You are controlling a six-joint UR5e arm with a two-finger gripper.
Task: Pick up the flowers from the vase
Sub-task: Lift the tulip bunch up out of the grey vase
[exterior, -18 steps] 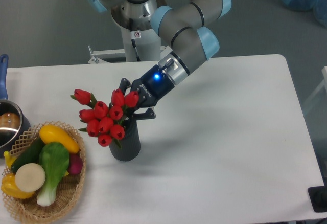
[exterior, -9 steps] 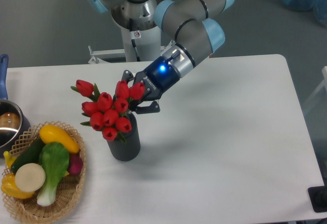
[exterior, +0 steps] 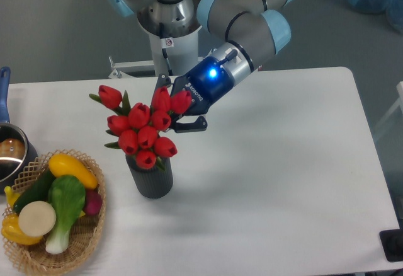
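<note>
The flowers (exterior: pixel 145 128) are a bunch of red tulip buds with green leaves, held with the stems still in the vase. The vase (exterior: pixel 151 178) is dark grey and ribbed and stands upright on the white table, left of centre. My gripper (exterior: pixel 171 113) reaches in from the upper right and is shut on the flowers behind the buds. The stems and my fingertips are mostly hidden by the buds. The lowest buds overlap the vase's rim in this view.
A wicker basket (exterior: pixel 85 238) with vegetables sits at the front left. A metal pot (exterior: pixel 11 156) with a blue handle (exterior: pixel 4 90) is at the left edge. The robot's base (exterior: pixel 170 43) stands behind the table.
The gripper has risen and moved slightly right with the flowers in it. The bunch has lifted partway out of the vase. The vase has stayed put.
</note>
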